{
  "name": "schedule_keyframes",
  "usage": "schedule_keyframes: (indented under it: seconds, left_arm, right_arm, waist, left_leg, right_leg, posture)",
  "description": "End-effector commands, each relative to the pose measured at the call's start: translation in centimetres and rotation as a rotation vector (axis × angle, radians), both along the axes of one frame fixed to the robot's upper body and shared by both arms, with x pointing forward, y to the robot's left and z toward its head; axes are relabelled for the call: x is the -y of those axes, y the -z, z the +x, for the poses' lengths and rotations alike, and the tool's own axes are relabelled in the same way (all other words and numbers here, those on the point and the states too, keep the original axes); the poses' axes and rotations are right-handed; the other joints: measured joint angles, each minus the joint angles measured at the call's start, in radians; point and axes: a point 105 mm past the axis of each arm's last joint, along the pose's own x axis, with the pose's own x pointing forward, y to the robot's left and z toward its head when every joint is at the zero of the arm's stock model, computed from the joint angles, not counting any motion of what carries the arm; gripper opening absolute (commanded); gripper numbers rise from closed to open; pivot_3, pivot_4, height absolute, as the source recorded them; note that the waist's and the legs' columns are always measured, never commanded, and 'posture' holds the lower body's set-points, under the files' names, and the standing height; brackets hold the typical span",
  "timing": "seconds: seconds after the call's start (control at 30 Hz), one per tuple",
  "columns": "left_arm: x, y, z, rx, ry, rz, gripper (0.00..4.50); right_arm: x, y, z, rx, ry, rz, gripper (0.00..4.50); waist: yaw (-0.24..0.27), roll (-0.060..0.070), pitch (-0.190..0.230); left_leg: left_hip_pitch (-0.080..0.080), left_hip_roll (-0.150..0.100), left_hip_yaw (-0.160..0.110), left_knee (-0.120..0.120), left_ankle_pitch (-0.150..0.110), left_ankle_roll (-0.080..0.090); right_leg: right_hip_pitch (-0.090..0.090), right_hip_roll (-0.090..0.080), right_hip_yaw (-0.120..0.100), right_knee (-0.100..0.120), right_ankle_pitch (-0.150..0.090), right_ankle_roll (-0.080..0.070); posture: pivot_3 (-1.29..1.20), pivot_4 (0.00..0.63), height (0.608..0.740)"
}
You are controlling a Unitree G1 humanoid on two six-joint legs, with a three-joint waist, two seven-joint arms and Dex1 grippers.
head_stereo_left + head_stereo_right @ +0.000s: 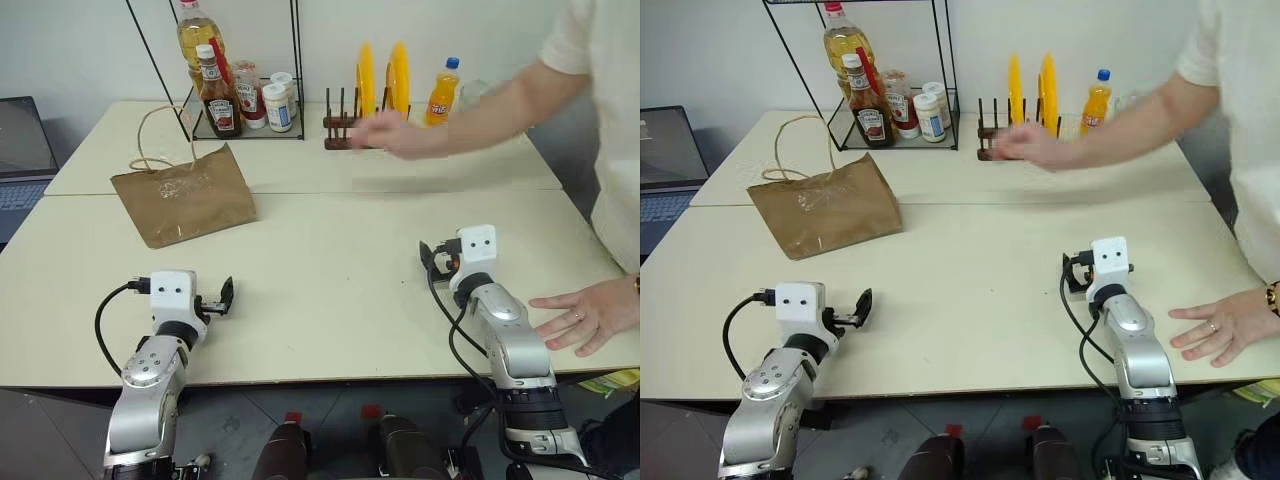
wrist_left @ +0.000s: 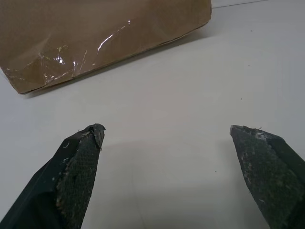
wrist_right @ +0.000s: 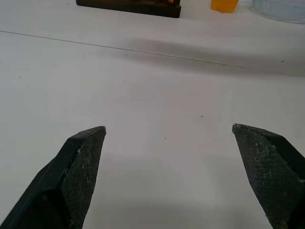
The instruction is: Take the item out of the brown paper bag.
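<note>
The brown paper bag (image 1: 184, 197) stands upright toward the tabletop's (image 1: 330, 270) far left corner, its opening closed over any contents. Left gripper (image 2: 167, 138) and right gripper (image 3: 169, 138) rest near the front edge, jaws wide apart and empty. A person's hand (image 1: 590, 315) rests at the right edge.

Silver-grey jointed metal forearms end in white box-shaped wrist housings, each marked with two small dark dots. A black cable loops beside each wrist. Left gripper (image 1: 226, 296) and right gripper (image 1: 428, 257) — paired black, textured, tapering fingers (image 2: 78, 164).

One brown paper bag (image 1: 185, 196), two yellow plates (image 1: 382, 78), one orange soda bottle (image 1: 441, 93).
</note>
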Motion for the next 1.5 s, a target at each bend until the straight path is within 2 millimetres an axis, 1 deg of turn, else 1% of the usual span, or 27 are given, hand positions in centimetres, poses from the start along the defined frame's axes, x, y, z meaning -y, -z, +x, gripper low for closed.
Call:
schedule_keyframes:
  seconds: [0.03, 0.2, 0.4, 0.47, 0.53, 0.6, 0.63, 0.73, 0.77, 0.83, 0.9, 1.0, 1.07, 1.13, 1.27, 1.3, 1.4, 1.5]
  left_arm:
    - [-0.3, -1.4, 0.1, 0.049, -0.004, 0.008, 4.5]
    - [0.6, -1.6, 0.1, 0.059, 0.025, -0.024, 4.5]
    - [0.6, -1.6, 0.2, 0.056, 0.028, -0.027, 4.5]
    - [0.6, -2.1, 0.0, 0.056, 0.062, -0.033, 4.5]
    - [0.7, -2.8, -0.3, 0.035, 0.136, -0.032, 4.5]
    - [0.4, -4.1, -0.7, 0.019, 0.238, -0.016, 4.5]
    - [-0.1, -4.7, -0.9, 0.01, 0.268, -0.015, 4.5]
    - [-2.6, -7.7, -0.5, -0.009, 0.354, 0.02, 4.5]
    - [-3.6, -8.8, -0.2, -0.018, 0.375, 0.034, 4.5]
    - [-5.4, -10.9, 0.6, -0.032, 0.405, 0.057, 4.5]
    - [-6.8, -12.9, 1.4, -0.031, 0.428, 0.081, 4.5]
    - [-8.4, -15.3, 2.9, -0.025, 0.444, 0.145, 4.5]
    - [-9.4, -16.3, 4.0, -0.02, 0.439, 0.184, 4.5]
    - [-10.3, -16.8, 5.0, -0.019, 0.428, 0.215, 4.5]
    - [-11.4, -17.4, 6.6, -0.016, 0.392, 0.257, 4.5]
    - [-11.5, -17.4, 6.9, -0.019, 0.388, 0.264, 4.5]
    - [-10.7, -17.0, 8.9, -0.055, 0.361, 0.34, 4.5]
    - [-10.7, -17.3, 9.7, -0.062, 0.313, 0.36, 4.5]
  right_arm:
    - [-0.2, -1.7, -0.1, 0.068, -0.004, 0.005, 4.47]
    - [-0.2, -1.8, -0.2, 0.07, 0.0, 0.011, 4.47]
    - [0.2, -1.8, -0.2, 0.071, 0.007, 0.014, 4.47]
    - [-0.3, -2.2, -0.2, 0.077, -0.024, 0.028, 4.47]
    - [-1.4, -3.0, -0.2, 0.078, -0.101, 0.052, 4.47]
    - [-3.1, -4.3, -0.5, 0.069, -0.251, 0.085, 4.47]
    - [-4.0, -4.9, -0.8, 0.062, -0.331, 0.085, 4.47]
    - [-7.1, -6.9, -2.6, 0.021, -0.634, 0.093, 4.47]
    - [-8.0, -7.7, -3.4, 0.005, -0.748, 0.097, 4.47]
    - [-9.3, -9.3, -4.7, -0.014, -0.921, 0.105, 4.47]
    - [-10.4, -11.2, -5.5, -0.017, -1.05, 0.116, 4.47]
    - [-11.7, -13.6, -6.1, -0.004, -1.17, 0.134, 4.47]
    - [-12.4, -14.3, -6.3, 0.002, -1.199, 0.137, 4.47]
    - [-13.0, -14.8, -6.5, 0.013, -1.217, 0.136, 4.47]
    - [-13.4, -15.1, -6.5, 0.031, -1.21, 0.149, 4.47]
    - [-13.5, -15.1, -6.5, 0.037, -1.205, 0.149, 4.47]
    - [-13.6, -14.6, -6.6, 0.045, -1.174, 0.148, 4.47]
    - [-13.5, -14.5, -6.9, 0.045, -1.154, 0.153, 4.47]
  waist:
    - [0.0, 0.0, 0.0]
    - [0.0, 0.0, 0.0]
    - [0.0, 0.0, 0.0]
    - [0.0, 0.0, 0.0]
    - [-0.001, 0.0, 0.0]
    - [-0.002, 0.0, 0.0]
    - [-0.003, 0.001, 0.001]
    - [-0.004, 0.001, 0.001]
    - [-0.004, 0.001, 0.002]
    - [-0.003, 0.002, 0.002]
    - [-0.002, 0.002, 0.002]
    - [-0.002, 0.002, 0.003]
    - [-0.001, 0.002, 0.003]
    - [0.001, 0.002, 0.003]
    - [-0.002, 0.001, 0.003]
    - [-0.003, 0.001, 0.003]
    - [0.0, 0.001, 0.003]
    - [-0.001, 0.0, 0.003]
  left_leg:
    - [0.0, 0.0, 0.0, 0.0, 0.0, 0.0]
    - [0.0, 0.0, 0.0, 0.0, 0.0, 0.0]
    - [0.0, 0.0, 0.0, 0.0, 0.0, 0.0]
    - [0.0, 0.0, 0.0, 0.0, 0.0, 0.0]
    - [0.0, 0.0, 0.0, 0.0, 0.0, 0.0]
    - [0.0, 0.0, 0.0, 0.0, 0.0, 0.0]
    - [0.0, 0.0, 0.0, 0.0, 0.0, 0.0]
    - [0.0, 0.001, -0.001, 0.0, 0.0, 0.0]
    - [0.0, 0.0, -0.001, 0.0, 0.0, 0.0]
    - [0.0, 0.0, -0.002, 0.0, 0.0, 0.0]
    - [0.0, 0.0, -0.002, -0.001, 0.0, 0.0]
    - [-0.001, -0.001, -0.001, -0.001, 0.0, 0.0]
    - [-0.001, -0.001, -0.002, -0.001, 0.0, 0.0]
    - [-0.001, -0.001, -0.002, -0.001, 0.0, 0.0]
    - [-0.006, -0.002, -0.001, 0.0, 0.0, 0.0]
    - [-0.007, -0.002, -0.002, 0.0, 0.0, 0.0]
    - [-0.007, -0.002, -0.002, 0.0, 0.0, 0.0]
    - [-0.008, -0.003, -0.003, 0.001, 0.0, 0.0]
  right_leg:
    - [0.0, 0.0, 0.0, 0.0, 0.0, 0.0]
    - [0.0, 0.0, 0.0, 0.0, 0.0, 0.0]
    - [0.0, 0.0, 0.0, 0.0, 0.0, 0.0]
    - [0.0, 0.0, 0.0, 0.0, 0.0, 0.0]
    - [0.0, 0.0, 0.0, 0.0, 0.0, 0.0]
    - [0.0, 0.001, 0.0, 0.0, 0.0, 0.0]
    - [0.0, 0.001, 0.0, 0.0, 0.0, 0.0]
    - [0.0, 0.001, -0.001, 0.0, 0.0, 0.0]
    - [0.0, 0.001, -0.002, 0.0, 0.0, 0.0]
    - [0.0, 0.003, -0.003, -0.001, 0.0, -0.001]
    - [0.0, 0.003, -0.003, -0.001, -0.001, -0.001]
    - [-0.001, 0.003, -0.003, -0.001, -0.001, -0.001]
    - [-0.001, 0.003, -0.004, -0.001, 0.0, -0.001]
    - [-0.001, 0.002, -0.005, -0.001, -0.001, -0.001]
    - [-0.005, 0.002, -0.004, -0.001, 0.0, -0.001]
    - [-0.006, 0.002, -0.004, 0.0, 0.0, -0.001]
    - [-0.007, 0.001, -0.005, 0.0, 0.0, -0.001]
    - [-0.007, 0.001, -0.005, 0.0, 0.0, -0.001]
  posture:
    - [0.0, 0.15, 0.74]
    - [0.0, 0.15, 0.74]
    - [0.0, 0.15, 0.74]
    - [0.0, 0.15, 0.74]
    - [0.0, 0.15, 0.74]
    - [0.0, 0.15, 0.74]
    - [0.0, 0.15, 0.74]
    - [0.0, 0.15, 0.74]
    - [0.0, 0.15, 0.74]
    - [0.0, 0.15, 0.74]
    - [0.0, 0.15, 0.74]
    - [0.0, 0.15, 0.74]
    - [0.0, 0.15, 0.74]
    - [0.0, 0.15, 0.74]
    - [0.0, 0.15, 0.74]
    - [0.0, 0.15, 0.74]
    - [0.0, 0.15, 0.74]
    - [0.0, 0.15, 0.74]
